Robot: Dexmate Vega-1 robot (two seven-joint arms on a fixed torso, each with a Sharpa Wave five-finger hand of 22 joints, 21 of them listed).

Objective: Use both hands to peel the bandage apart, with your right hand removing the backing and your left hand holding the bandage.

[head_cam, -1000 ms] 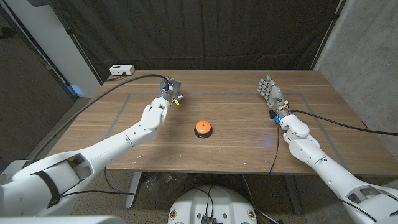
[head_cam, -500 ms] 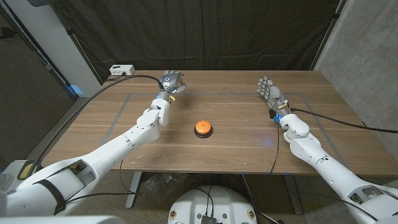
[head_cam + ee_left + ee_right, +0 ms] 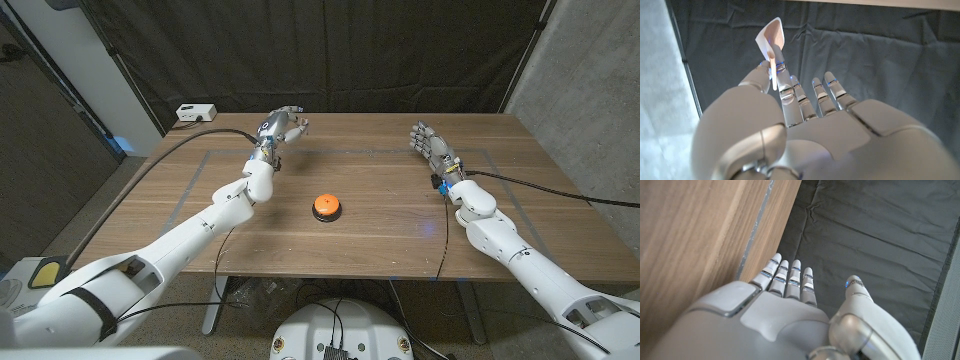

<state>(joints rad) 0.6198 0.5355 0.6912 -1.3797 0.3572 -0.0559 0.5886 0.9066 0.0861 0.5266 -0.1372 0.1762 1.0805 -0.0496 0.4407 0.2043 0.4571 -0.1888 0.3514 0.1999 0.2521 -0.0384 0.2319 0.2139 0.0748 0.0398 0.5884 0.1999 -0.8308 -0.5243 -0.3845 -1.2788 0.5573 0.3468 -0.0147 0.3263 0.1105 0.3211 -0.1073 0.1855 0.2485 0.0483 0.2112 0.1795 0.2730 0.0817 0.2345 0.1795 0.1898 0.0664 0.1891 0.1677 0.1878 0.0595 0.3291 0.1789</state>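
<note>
In the left wrist view a small bandage [image 3: 771, 36], white with a tan inner face, sticks up from my left hand [image 3: 805, 125], pinched between the thumb and a finger while the other fingers reach out straight. From the head view, my left hand [image 3: 280, 127] hangs above the table's far left-middle. My right hand [image 3: 431, 146] stands over the far right of the table, fingers apart and pointing level toward the back, with nothing in it. The right wrist view shows my right hand [image 3: 790, 297] bare, beside the table's edge.
An orange round button [image 3: 326, 207] sits on the wooden table [image 3: 380, 230] midway between the arms. A white box [image 3: 195, 113] with a cable lies at the back left corner. Blue tape lines mark the tabletop. A black curtain hangs behind.
My left hand has risen and moved further back and to the right, turning as it went. My right hand has shifted slightly toward the left.
</note>
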